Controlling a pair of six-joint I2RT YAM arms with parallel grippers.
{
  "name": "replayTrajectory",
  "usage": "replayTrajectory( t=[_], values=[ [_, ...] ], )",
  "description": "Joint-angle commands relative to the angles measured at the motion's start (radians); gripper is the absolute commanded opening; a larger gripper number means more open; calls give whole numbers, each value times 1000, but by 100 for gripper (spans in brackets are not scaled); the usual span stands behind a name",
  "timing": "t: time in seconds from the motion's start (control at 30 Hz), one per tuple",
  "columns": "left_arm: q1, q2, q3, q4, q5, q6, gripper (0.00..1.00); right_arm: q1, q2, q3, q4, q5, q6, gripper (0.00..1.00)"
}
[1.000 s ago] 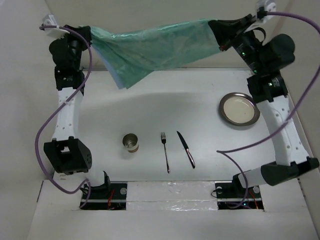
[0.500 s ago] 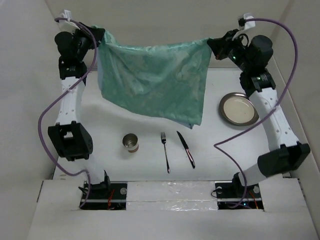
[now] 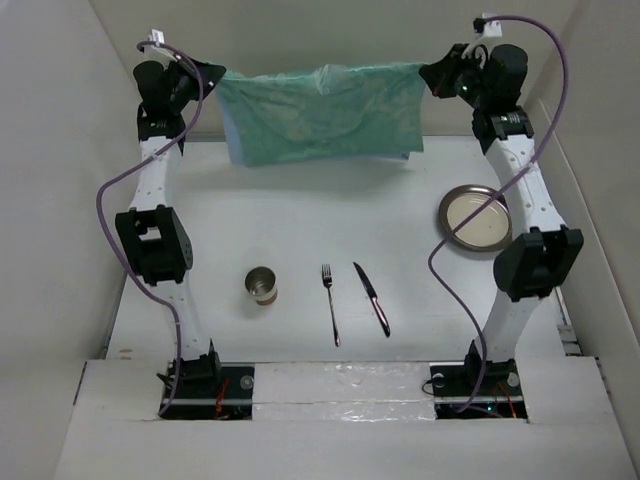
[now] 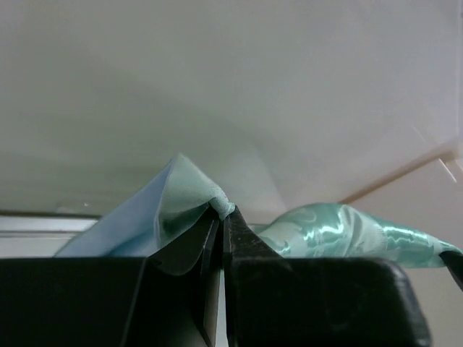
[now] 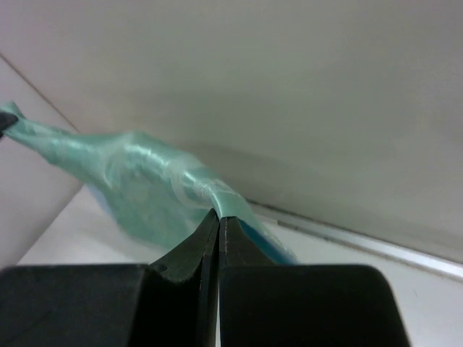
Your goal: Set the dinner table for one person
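Note:
A green patterned cloth [image 3: 320, 115] hangs stretched between both grippers above the far end of the dinner table [image 3: 300, 220]. My left gripper [image 3: 213, 78] is shut on the cloth's left corner [image 4: 217, 202]. My right gripper [image 3: 428, 76] is shut on its right corner [image 5: 224, 206]. On the table lie a round metal plate [image 3: 478, 218] at the right, a metal cup [image 3: 262, 285], a fork [image 3: 330, 303] and a knife [image 3: 371, 297] near the front middle.
White walls [image 3: 60, 180] enclose the table on the left, back and right. Both arms reach up and far back, with purple cables [image 3: 105, 215] looping beside them. The arm bases [image 3: 205, 385] sit at the near edge.
Both grippers have moved down and toward the back wall, carrying the cloth. The cloth hung higher and spread wider half a second ago; now it is a shorter band, lower and farther back.

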Motion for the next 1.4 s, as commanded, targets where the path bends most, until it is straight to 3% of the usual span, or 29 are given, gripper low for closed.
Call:
replayTrajectory(
  t=[0.0,0.07,0.1,0.17,0.3,0.43,0.47,0.6,0.73,0.8,0.87,0.93,0.97,1.07,1.13,1.23,1.27,1.37],
  values=[
    [5,-212,-184,240,48,-35,0,-14,-199,-180,180,-19,15,0],
    [5,-262,-322,301,73,-42,0,-26,-279,-403,249,-42,21,0],
    [5,-311,-485,389,73,-49,0,-26,-302,-484,272,-39,21,0],
    [5,-348,-645,466,50,-63,0,-26,-351,-722,347,-39,26,0],
    [14,-400,-1015,688,68,-98,0,-26,-383,-1045,505,-40,85,0],
    [3,-406,-1178,710,44,-37,0,-17,-333,-1157,523,12,76,0],
    [-6,-399,-1197,703,51,-13,12,-17,-319,-1169,520,10,73,0],
    [-17,-383,-1331,729,6,-3,25,-28,-300,-1242,550,4,64,0],
    [-17,-427,-1433,710,-57,11,26,-28,-343,-1302,516,44,56,0],
    [-17,-489,-1476,672,-137,-1,41,-28,-380,-1344,506,94,67,4],
    [-17,-542,-1519,686,-195,-28,54,-28,-424,-1386,496,133,73,14],
    [-26,-631,-1556,620,-263,-43,58,-28,-463,-1414,486,154,92,34],
    [-26,-667,-1557,570,-382,-48,63,-28,-490,-1428,480,179,96,42],
    [-35,-770,-1559,433,-534,-68,66,-28,-586,-1457,435,248,110,64],
    [-35,-776,-1505,318,-587,-68,68,-19,-632,-1467,414,259,125,68],
    [-35,-724,-1410,194,-597,-52,68,-8,-615,-1451,403,231,142,66],
    [-35,-706,-1375,149,-585,-49,65,3,-598,-1441,403,225,148,55],
    [-35,-669,-1350,111,-555,-54,61,12,-552,-1402,395,228,148,39]
  ],
)
